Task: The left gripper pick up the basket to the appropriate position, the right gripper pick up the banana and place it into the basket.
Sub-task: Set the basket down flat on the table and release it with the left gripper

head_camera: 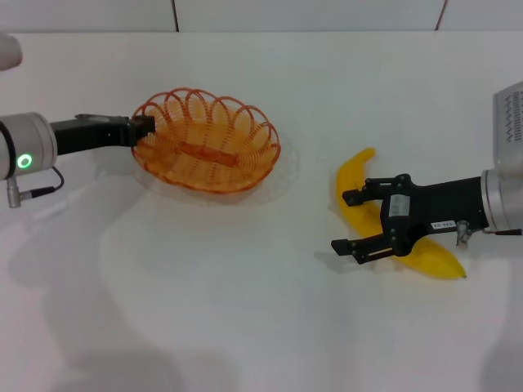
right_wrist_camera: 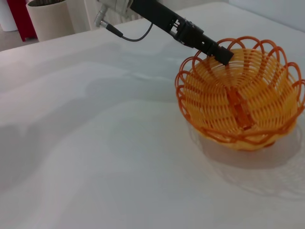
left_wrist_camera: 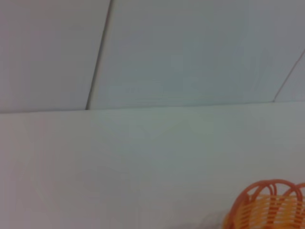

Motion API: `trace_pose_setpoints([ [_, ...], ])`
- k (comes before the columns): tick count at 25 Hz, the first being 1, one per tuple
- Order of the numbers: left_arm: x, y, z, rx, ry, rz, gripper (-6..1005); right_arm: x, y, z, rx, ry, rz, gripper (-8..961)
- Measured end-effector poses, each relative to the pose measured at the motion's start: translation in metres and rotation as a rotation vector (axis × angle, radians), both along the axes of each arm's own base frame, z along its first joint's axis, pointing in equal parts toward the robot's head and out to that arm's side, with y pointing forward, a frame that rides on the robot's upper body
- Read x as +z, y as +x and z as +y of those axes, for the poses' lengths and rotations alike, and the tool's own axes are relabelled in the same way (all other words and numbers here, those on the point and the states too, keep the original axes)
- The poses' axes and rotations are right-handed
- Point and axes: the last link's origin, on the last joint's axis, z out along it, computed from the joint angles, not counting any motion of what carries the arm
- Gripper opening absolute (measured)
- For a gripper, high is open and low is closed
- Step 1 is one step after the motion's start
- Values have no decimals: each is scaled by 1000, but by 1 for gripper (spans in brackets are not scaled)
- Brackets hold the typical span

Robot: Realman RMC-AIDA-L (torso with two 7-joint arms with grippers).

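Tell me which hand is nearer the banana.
Right. The right hand is directly over the banana, fingers open across it; the left hand is across the table at the basket rim.

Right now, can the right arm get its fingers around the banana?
Probably yes: the right gripper hangs open right over the banana, fingers reaching across its curve, with nothing between them.

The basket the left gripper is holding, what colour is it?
Orange: the basket is woven wicker with a looped rim, clearest in the right wrist view.
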Motion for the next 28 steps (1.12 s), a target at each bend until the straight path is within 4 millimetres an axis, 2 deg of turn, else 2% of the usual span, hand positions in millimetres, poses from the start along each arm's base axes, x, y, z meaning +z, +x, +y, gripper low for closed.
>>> trace_pose_setpoints([
  [28,-5,-9,-7,33,-6,-26,84,1,-5,3,9,4,18,894],
])
